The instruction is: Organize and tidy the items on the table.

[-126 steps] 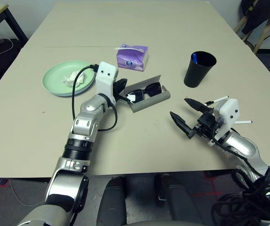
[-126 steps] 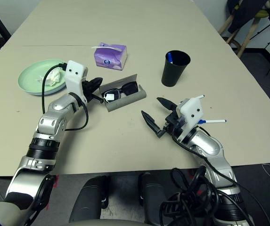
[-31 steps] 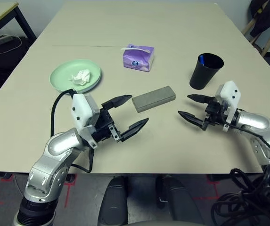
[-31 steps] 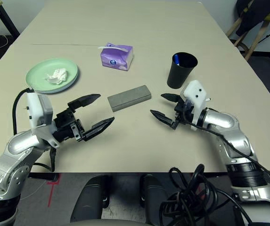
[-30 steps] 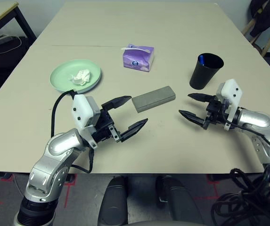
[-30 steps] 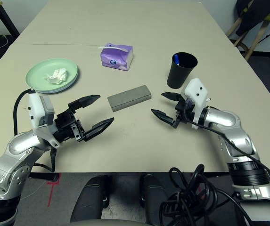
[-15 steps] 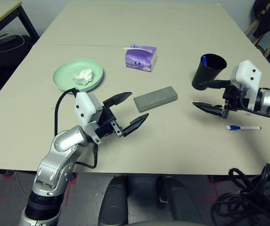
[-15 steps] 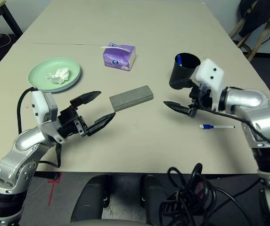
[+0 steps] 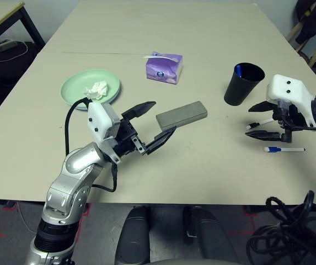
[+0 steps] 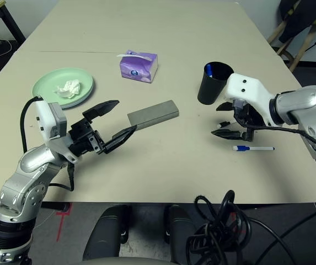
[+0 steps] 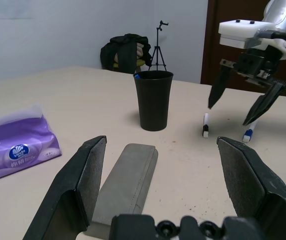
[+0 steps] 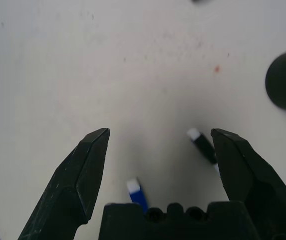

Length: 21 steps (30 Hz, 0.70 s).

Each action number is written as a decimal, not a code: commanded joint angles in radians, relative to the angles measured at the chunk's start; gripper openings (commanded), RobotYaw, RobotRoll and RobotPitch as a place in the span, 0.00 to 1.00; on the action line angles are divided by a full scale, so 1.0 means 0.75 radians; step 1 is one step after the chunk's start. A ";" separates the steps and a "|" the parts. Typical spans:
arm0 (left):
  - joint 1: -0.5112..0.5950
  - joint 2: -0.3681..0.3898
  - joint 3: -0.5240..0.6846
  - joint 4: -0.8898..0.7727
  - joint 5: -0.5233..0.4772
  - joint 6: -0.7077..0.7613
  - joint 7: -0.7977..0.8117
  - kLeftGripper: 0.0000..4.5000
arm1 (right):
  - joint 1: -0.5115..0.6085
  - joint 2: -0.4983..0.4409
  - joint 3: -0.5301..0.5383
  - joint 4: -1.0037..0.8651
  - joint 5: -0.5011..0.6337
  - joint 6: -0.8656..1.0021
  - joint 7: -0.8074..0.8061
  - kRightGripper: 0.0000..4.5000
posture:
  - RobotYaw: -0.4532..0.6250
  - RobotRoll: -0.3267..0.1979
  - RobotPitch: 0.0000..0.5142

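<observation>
Heads up: your right gripper (image 9: 268, 118), fingers apart, hangs over two pens (image 9: 283, 149) at the right; clamp carelessly and they'll roll. Left gripper (image 9: 152, 122) is also spread, empty.

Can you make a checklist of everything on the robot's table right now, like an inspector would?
Surface: beige table, matte, a thin dark line across its far part.
Job's things: pale green plate holding a crumpled white tissue; grey glasses case, closed; black cup upright, something blue inside; two white pens lying flat near the cup.
Clutter: purple tissue box.
Grippers: left gripper open, beside the case; right gripper open, above the pens, holding nothing.
Cables: black cable looping from the left wrist; a tangle below the table's front edge.
Surroundings: dark-legged side table; tripod.
</observation>
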 commanded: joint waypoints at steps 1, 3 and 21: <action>0.004 0.000 -0.011 0.010 -0.004 0.011 0.000 1.00 | -0.015 -0.038 0.049 0.032 -0.060 -0.041 0.076 1.00 | 0.50 0.62 0.26; 0.003 0.002 -0.011 0.011 -0.004 0.013 0.000 1.00 | -0.017 -0.052 0.075 0.058 -0.109 -0.101 0.105 1.00 | 0.50 0.62 0.26; -0.014 0.011 -0.012 0.007 -0.008 0.037 0.000 1.00 | -0.174 0.051 0.231 0.243 -0.389 -0.477 0.304 1.00 | 0.49 0.62 0.30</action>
